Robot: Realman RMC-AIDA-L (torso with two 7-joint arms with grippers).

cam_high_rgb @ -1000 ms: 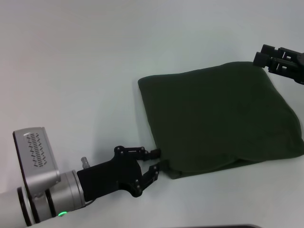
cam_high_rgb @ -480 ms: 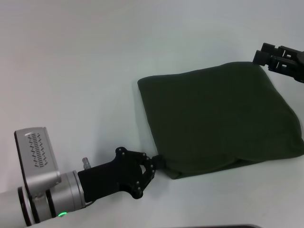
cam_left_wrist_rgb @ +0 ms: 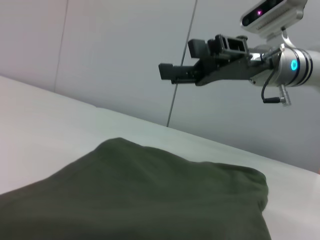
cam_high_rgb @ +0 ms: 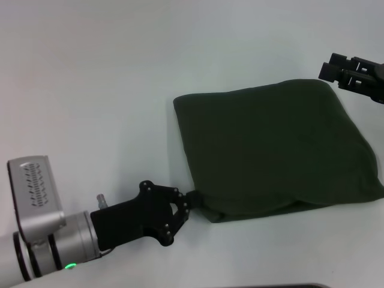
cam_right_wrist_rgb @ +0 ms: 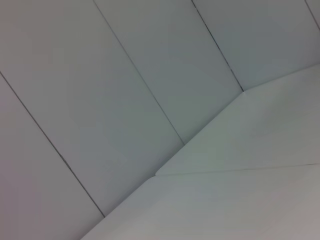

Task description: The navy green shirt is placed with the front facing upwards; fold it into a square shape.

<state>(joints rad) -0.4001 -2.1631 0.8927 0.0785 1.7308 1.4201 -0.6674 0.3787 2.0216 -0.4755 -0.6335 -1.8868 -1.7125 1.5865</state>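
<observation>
Head view: shirt (cam_high_rgb: 273,150) already roughly square, left gripper (cam_high_rgb: 187,201) pinching its lower-left corner for final tidy; right gripper (cam_high_rgb: 330,67) open.

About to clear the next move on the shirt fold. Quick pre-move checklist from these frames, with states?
1. Left gripper shut on the near-left corner of the shirt: ok.
2. Right gripper off the fabric, raised past the far-right corner: ok; open or shut: open.
3. Shirt folded to a roughly square packet, plain green side up: ok.
4. Edges aligned: not ok, a lower layer sticks out along the near edge, which looks uneven.
5. Table bare around the shirt where seen: ok.
6. How many layers the left gripper holds: cannot tell.
</observation>
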